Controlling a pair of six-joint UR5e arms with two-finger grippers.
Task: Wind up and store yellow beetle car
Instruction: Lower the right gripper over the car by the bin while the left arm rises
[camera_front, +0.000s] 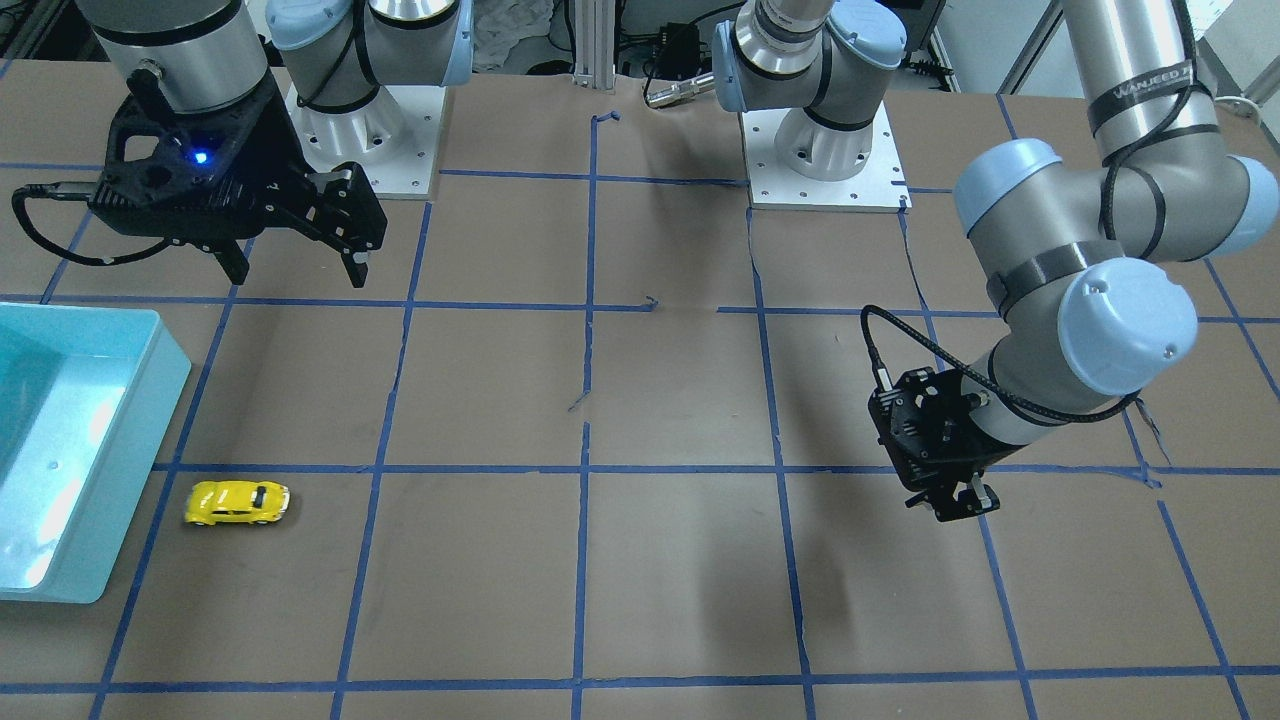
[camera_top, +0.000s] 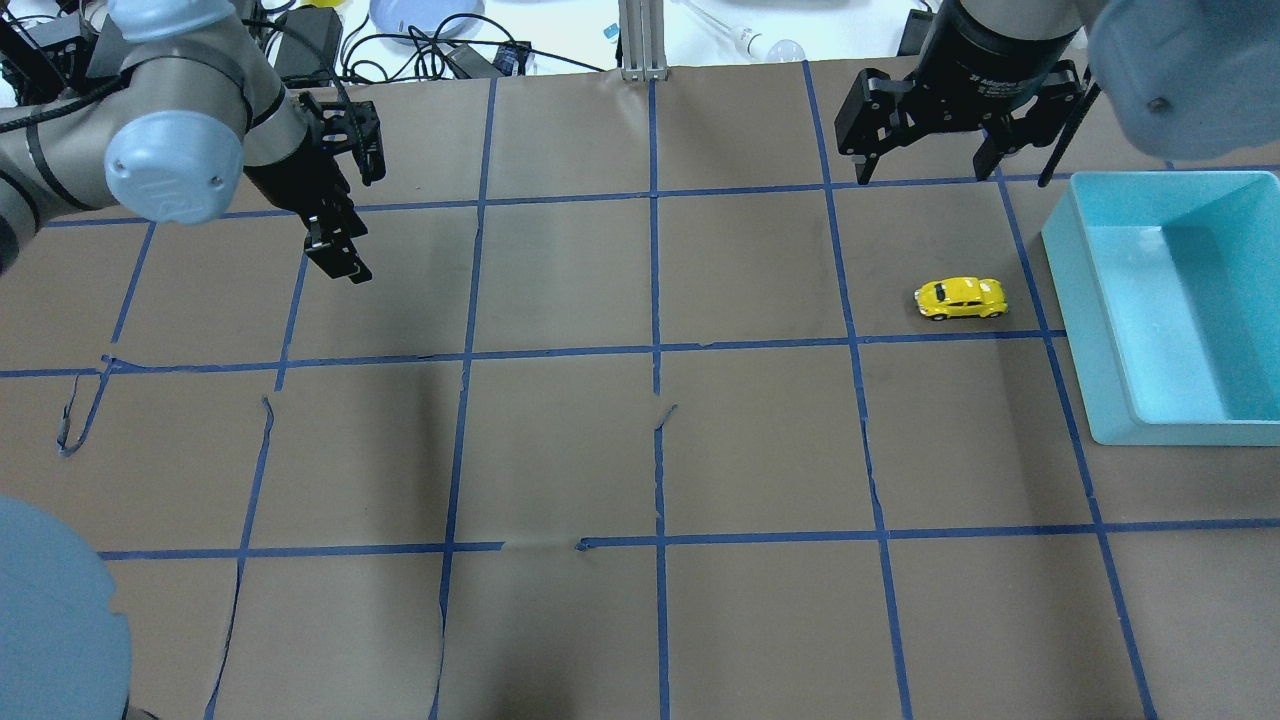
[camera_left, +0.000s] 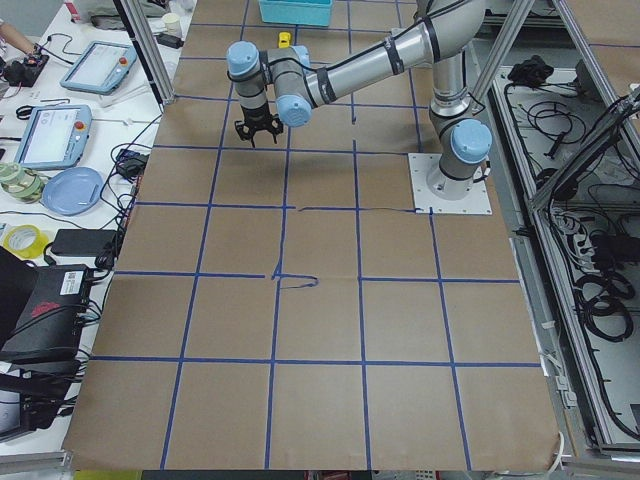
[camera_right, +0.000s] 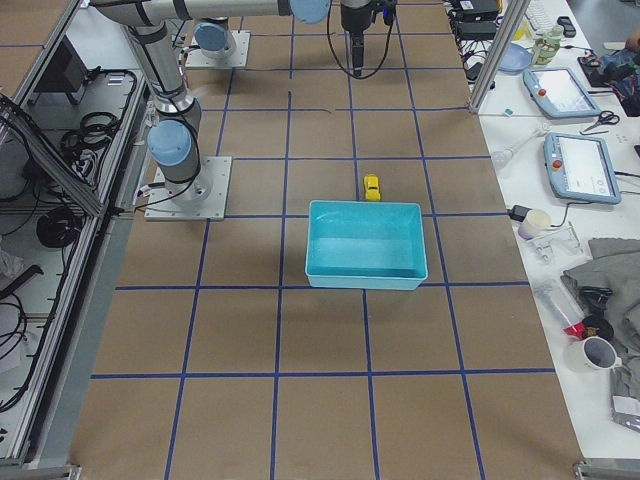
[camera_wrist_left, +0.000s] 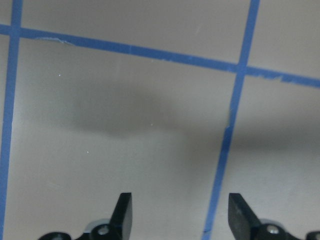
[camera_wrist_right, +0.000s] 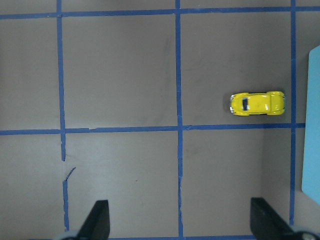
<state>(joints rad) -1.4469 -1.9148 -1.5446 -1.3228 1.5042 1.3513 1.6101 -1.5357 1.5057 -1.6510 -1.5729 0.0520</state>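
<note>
The yellow beetle car (camera_top: 961, 298) stands on its wheels on the brown table, just left of the teal bin (camera_top: 1066, 280) in the overhead view. It also shows in the front view (camera_front: 237, 502) and in the right wrist view (camera_wrist_right: 257, 103). My right gripper (camera_top: 922, 175) is open and empty, held high above the table beyond the car, and it also shows in the front view (camera_front: 298, 275). My left gripper (camera_top: 340, 262) is open and empty, low over the far left of the table, away from the car. The left wrist view shows its two fingertips (camera_wrist_left: 122, 212) apart over bare table.
The teal bin (camera_front: 165, 345) is open-topped, with nothing visible inside it, and sits at the table's right end. Blue tape lines (camera_top: 655, 350) grid the brown paper. The arm bases (camera_front: 825, 165) stand on white plates at the robot's edge of the table.
</note>
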